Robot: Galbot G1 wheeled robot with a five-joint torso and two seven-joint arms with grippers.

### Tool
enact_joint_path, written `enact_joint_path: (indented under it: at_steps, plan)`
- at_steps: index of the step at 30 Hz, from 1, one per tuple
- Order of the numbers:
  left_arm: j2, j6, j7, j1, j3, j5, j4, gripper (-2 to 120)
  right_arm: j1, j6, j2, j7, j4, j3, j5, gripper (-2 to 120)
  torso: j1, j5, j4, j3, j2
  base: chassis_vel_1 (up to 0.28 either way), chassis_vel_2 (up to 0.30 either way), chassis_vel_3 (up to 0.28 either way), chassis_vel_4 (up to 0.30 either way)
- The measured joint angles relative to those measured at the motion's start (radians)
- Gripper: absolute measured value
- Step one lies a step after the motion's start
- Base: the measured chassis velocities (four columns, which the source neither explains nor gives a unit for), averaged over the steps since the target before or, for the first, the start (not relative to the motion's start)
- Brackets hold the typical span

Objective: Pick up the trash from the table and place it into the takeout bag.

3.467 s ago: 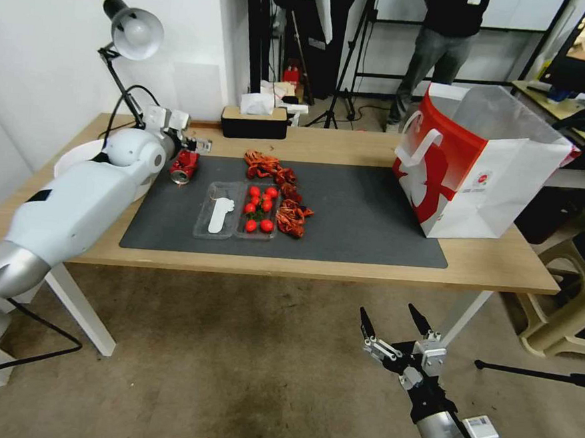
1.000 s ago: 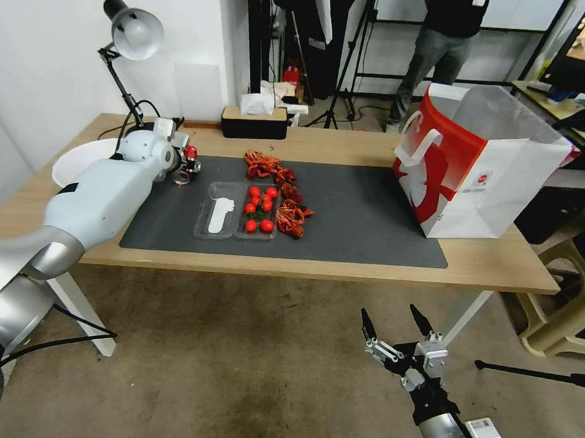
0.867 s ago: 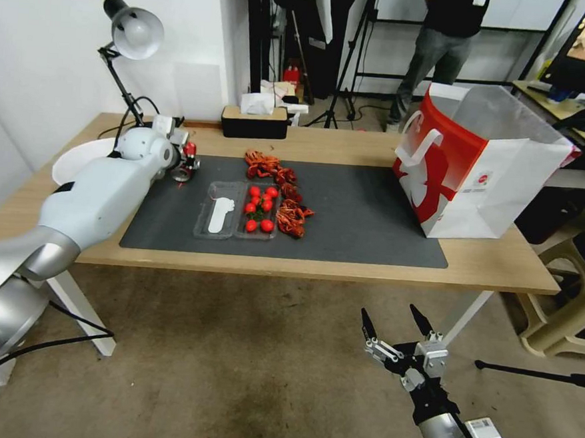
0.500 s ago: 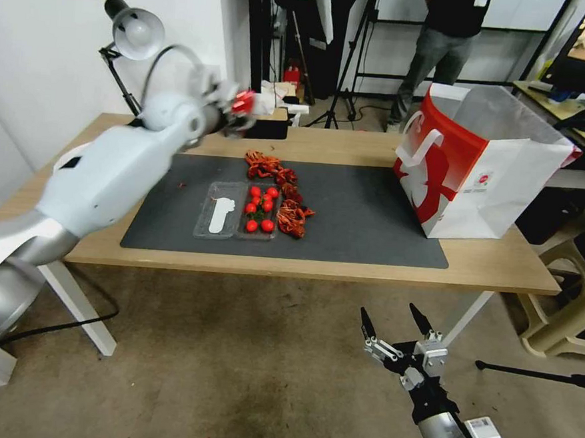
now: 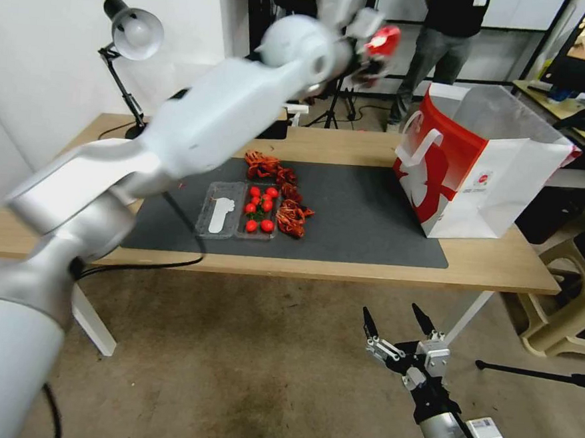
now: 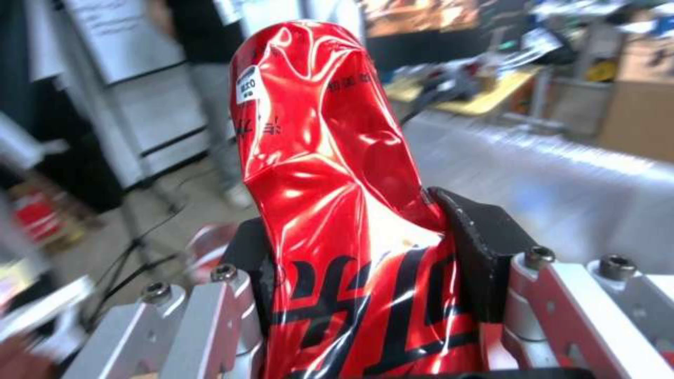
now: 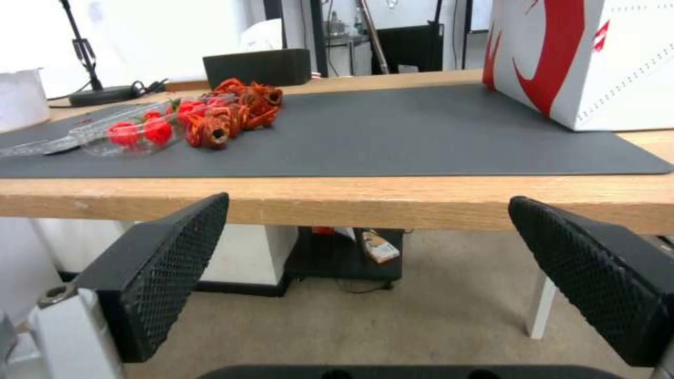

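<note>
Light-wood tabletop [image 5: 369,268] still holds other trash, red crayfish shells; left gripper [image 5: 374,48] fingers clamp the crushed red can [image 6: 337,210], takeout bag [image 5: 483,165] below-right of them, unreached. Right gripper [image 5: 395,323] hangs open.

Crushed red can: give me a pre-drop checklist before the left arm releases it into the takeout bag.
1. Grip: left gripper shut on the crushed red can: ok.
2. Can above the takeout bag opening: not ok, it hangs left of the bag.
3. Bag upright, mouth open: ok.
4. Room inside the bag: cannot tell.
5. Right gripper open, low in front of the table, clear of the path: ok.
</note>
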Motion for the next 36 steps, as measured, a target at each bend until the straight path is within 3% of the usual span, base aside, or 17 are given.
enact_joint_path:
  at_steps: [5, 12, 17, 33, 36]
  plan:
    - [-0.085, -0.033, 0.025, -0.016, 0.042, -0.001, 0.064, 46, 0.000, 0.001, 0.004, 0.000, -0.002, 0.002, -0.003, 100, 0.000, -0.0004, 0.0003, 0.000, 0.000, 0.000, 0.000, 0.000, 0.000]
    - [-0.090, -0.089, 0.050, -0.012, 0.062, -0.007, 0.094, 46, -0.002, 0.002, 0.006, -0.001, -0.002, 0.002, -0.005, 100, 0.000, -0.0008, 0.0009, 0.000, 0.000, 0.000, 0.000, 0.000, 0.000]
    - [-0.086, -0.185, 0.087, 0.002, 0.095, -0.026, 0.124, 46, -0.008, 0.005, 0.016, -0.002, -0.001, -0.001, -0.013, 100, 0.000, -0.0008, 0.0008, 0.000, 0.000, 0.000, 0.000, 0.000, 0.000]
    - [-0.082, -0.258, 0.137, 0.009, 0.162, -0.023, 0.129, 46, -0.019, 0.016, 0.019, -0.007, 0.001, 0.007, -0.015, 100, 0.000, -0.0007, 0.0006, 0.000, 0.000, 0.000, 0.000, 0.000, 0.000]
    - [-0.081, -0.293, 0.185, 0.019, 0.200, 0.014, 0.123, 46, -0.019, 0.017, 0.021, -0.007, -0.002, 0.005, -0.016, 100, 0.000, -0.0007, 0.0006, 0.000, 0.000, 0.000, 0.000, 0.000, 0.000]
